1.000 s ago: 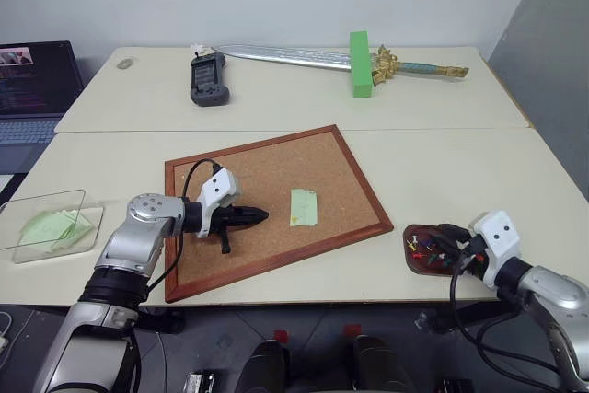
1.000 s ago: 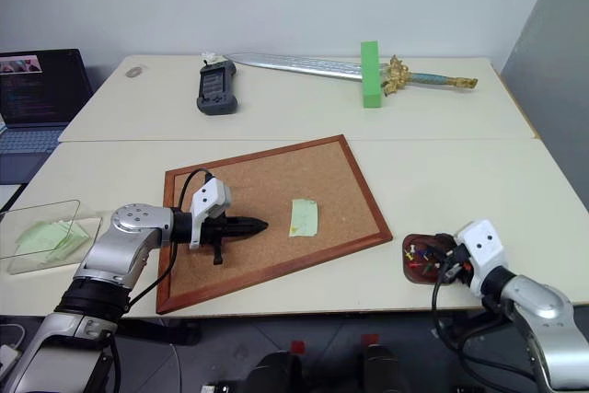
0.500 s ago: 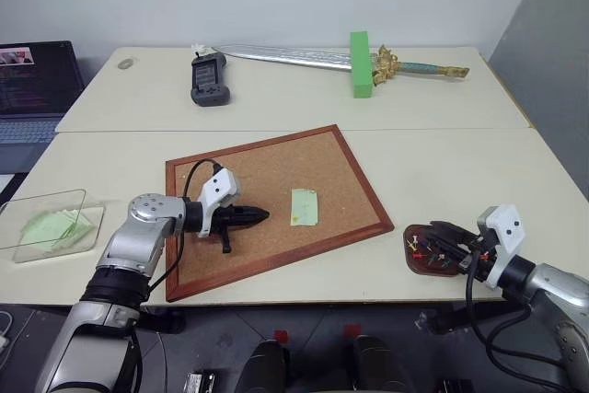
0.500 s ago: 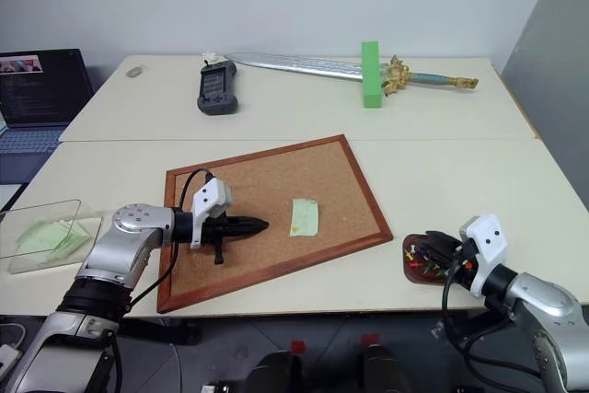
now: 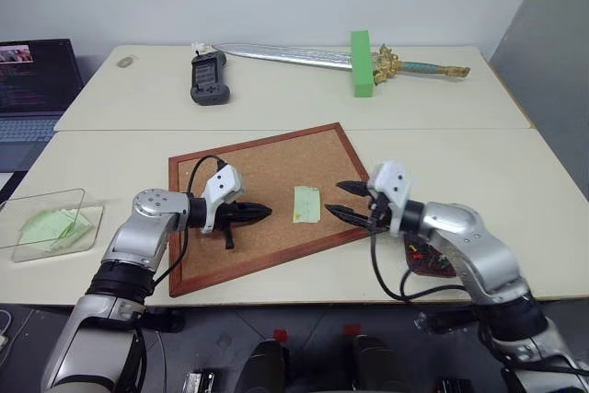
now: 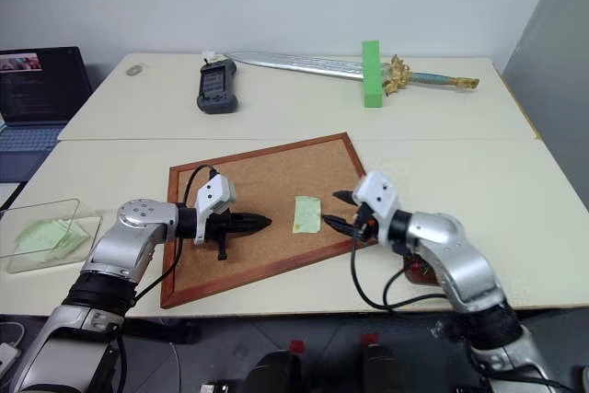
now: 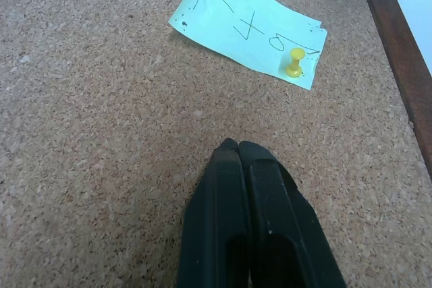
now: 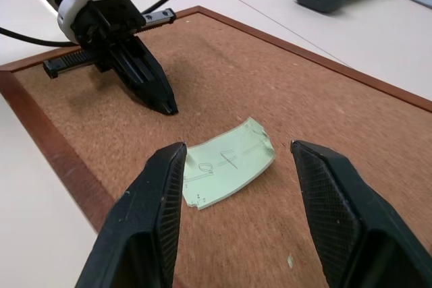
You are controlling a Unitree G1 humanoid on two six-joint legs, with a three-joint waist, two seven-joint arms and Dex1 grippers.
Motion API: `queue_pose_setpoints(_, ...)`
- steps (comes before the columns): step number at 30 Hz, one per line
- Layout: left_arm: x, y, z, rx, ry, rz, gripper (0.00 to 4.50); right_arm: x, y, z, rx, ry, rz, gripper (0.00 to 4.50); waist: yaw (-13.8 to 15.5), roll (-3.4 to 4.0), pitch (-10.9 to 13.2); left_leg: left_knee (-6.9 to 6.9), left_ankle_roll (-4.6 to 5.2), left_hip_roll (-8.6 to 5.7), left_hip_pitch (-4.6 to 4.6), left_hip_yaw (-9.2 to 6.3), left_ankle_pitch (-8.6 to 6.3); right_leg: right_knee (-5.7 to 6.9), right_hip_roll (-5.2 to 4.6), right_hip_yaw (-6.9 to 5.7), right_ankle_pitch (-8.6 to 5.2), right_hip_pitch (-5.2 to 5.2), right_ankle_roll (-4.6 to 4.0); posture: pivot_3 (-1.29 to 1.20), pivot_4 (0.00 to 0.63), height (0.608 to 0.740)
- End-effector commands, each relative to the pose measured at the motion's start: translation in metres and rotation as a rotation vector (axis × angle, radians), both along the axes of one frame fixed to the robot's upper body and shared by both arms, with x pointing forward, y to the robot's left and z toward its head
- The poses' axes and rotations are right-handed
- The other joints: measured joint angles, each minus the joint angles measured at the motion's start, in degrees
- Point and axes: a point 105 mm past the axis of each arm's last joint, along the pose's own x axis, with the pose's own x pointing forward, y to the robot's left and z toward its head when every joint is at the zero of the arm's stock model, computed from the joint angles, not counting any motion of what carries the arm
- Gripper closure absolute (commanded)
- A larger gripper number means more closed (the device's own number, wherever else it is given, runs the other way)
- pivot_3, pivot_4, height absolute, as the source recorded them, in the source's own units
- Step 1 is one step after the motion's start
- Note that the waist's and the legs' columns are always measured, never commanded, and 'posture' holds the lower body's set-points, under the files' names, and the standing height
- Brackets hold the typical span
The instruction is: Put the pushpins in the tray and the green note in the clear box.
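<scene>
We judge the job partly done: pushpins (image 5: 433, 258) seemingly fill the tray (image 5: 416, 262), but one yellow pushpin (image 7: 295, 63) pins the green note (image 5: 306, 204) near the corkboard's (image 5: 267, 181) middle, between clenched left claw (image 5: 260, 212) and released right claw (image 5: 348, 201).

tray (image 5: 433, 260) — mostly behind right arm

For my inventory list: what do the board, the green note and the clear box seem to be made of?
Board: speckled matte cork in a reddish, apparently wooden frame. Green note: thin paper, curled, with pen marks and pinholes. Clear box: see-through, glossy, probably plastic.
</scene>
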Motion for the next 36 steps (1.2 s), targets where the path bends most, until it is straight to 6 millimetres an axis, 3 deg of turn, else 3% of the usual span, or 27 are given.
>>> queue_pose_setpoints(1,-0.003,0.005,-0.005,0.023,0.01,0.023,4.5,0.005,0.024,0.001,0.014,-0.032,0.079,1.98,-0.07,0.0,0.0,0.0,0.0,0.0,0.0,-0.01,0.0,0.01,0.0,-0.01,0.0,0.0,0.0,0.0,0.15,0.74)
queue_pose_setpoints(5,-0.007,0.008,-0.007,0.024,0.023,0.034,4.5,0.002,0.048,-0.015,-0.009,0.004,0.18,1.98,-0.16,0.01,0.0,-0.01,0.0,0.0,0.02,-0.01,0.0,0.03,0.04,-0.01,0.0,-0.04,-0.01,0.0,0.15,0.74)
queue_pose_setpoints(10,-0.017,0.012,-0.013,0.034,0.058,0.031,4.5,0.001,0.062,-0.024,-0.023,0.019,0.238,1.98,-0.33,0.0,0.0,-0.03,0.0,0.01,0.02,-0.04,0.0,0.05,0.05,0.02,0.0,-0.1,-0.01,0.0,0.15,0.74)
queue_pose_setpoints(17,-0.022,0.013,-0.016,0.041,0.078,0.033,4.5,0.01,0.07,-0.035,-0.048,0.028,0.23,1.98,-1.12,0.01,0.0,-0.07,0.0,0.02,0.03,-0.13,-0.01,0.05,0.06,0.05,0.0,-0.14,-0.02,0.0,0.15,0.74)
queue_pose_setpoints(31,-0.02,0.01,-0.015,0.044,0.07,0.028,4.5,0.008,0.08,-0.045,-0.002,0.099,0.231,1.98,-1.39,0.02,-0.01,-0.06,0.0,0.01,0.06,-0.26,-0.01,0.07,0.06,0.04,0.0,-0.11,-0.02,0.0,0.15,0.74)
queue_pose_setpoints(36,-0.02,0.011,-0.015,0.048,0.069,0.029,4.5,0.011,0.079,-0.044,0.016,0.109,0.22,2.84,-1.42,0.02,-0.01,-0.05,0.0,0.02,0.06,-0.26,-0.01,0.07,0.04,0.05,0.0,-0.11,-0.02,0.0,0.15,0.74)
